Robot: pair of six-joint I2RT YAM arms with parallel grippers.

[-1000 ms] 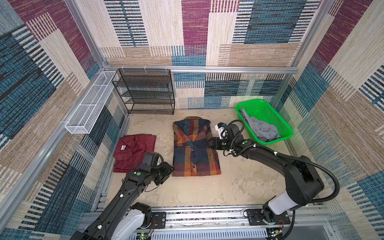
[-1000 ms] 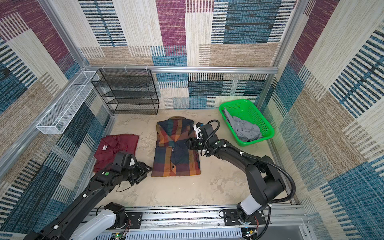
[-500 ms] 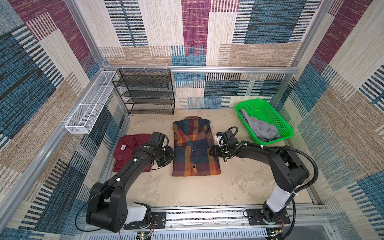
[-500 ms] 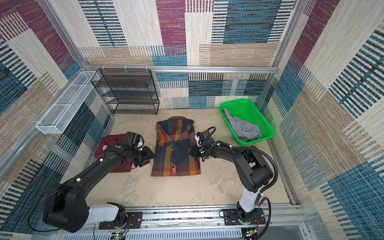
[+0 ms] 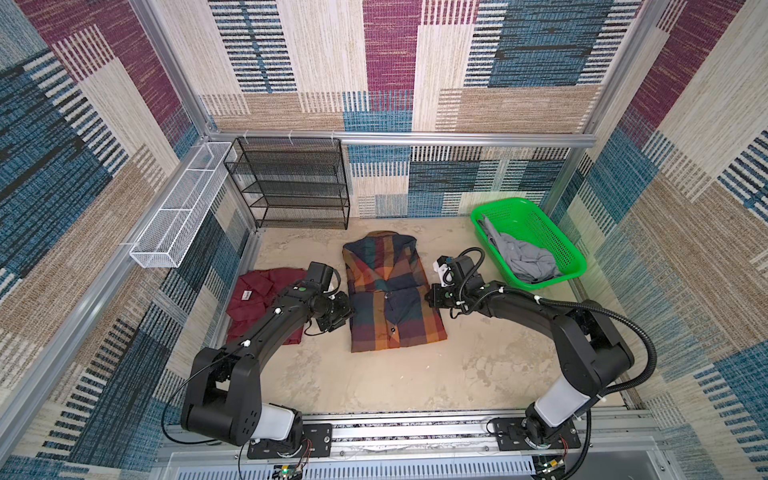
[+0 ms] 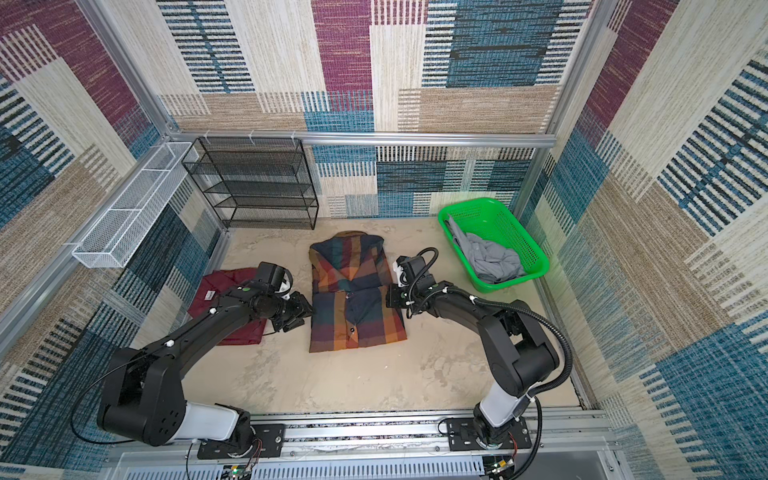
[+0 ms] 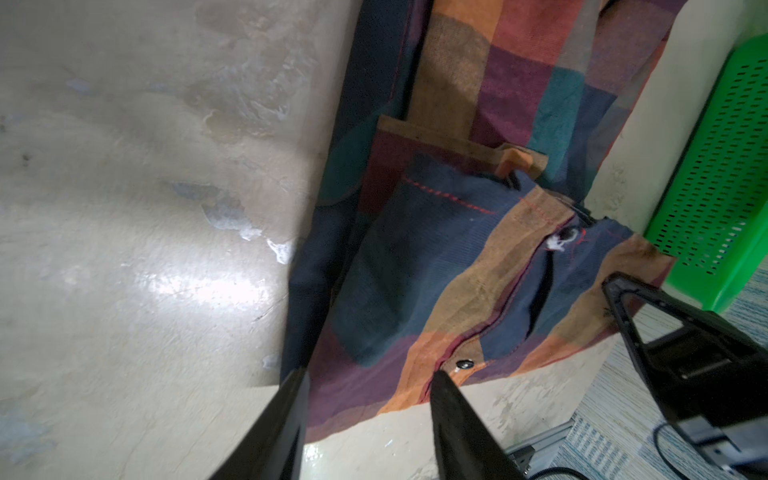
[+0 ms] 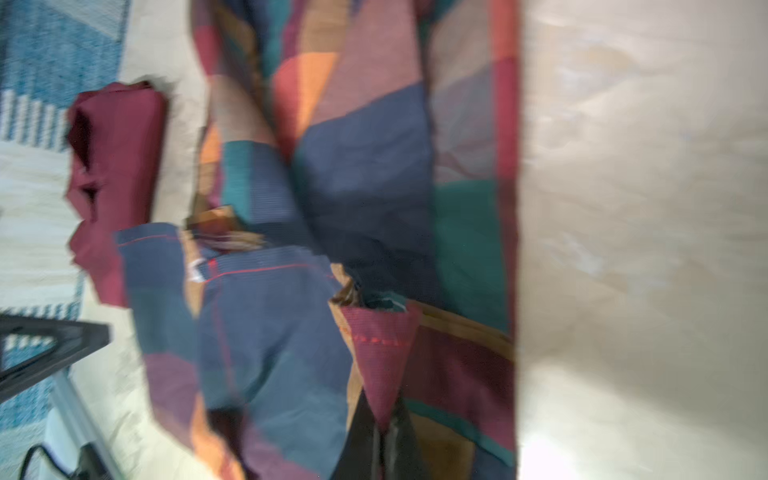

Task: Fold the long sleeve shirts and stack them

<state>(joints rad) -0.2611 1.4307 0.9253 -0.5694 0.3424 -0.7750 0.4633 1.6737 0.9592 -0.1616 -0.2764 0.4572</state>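
In front of the plaid shirt [image 5: 390,307] the surface [image 5: 374,386] is bare. A maroon shirt [image 5: 253,299] lies left of it, a green basket [image 5: 536,220] right, a black rack [image 5: 299,187] behind; the side gaps seem narrow.

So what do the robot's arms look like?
Both arms are black and chunky, with a white part near the bottom. The left arm has a little green dot; the right arm carries a ribbed black hose. The left tool and right tool each have two thin black pointed fingers.
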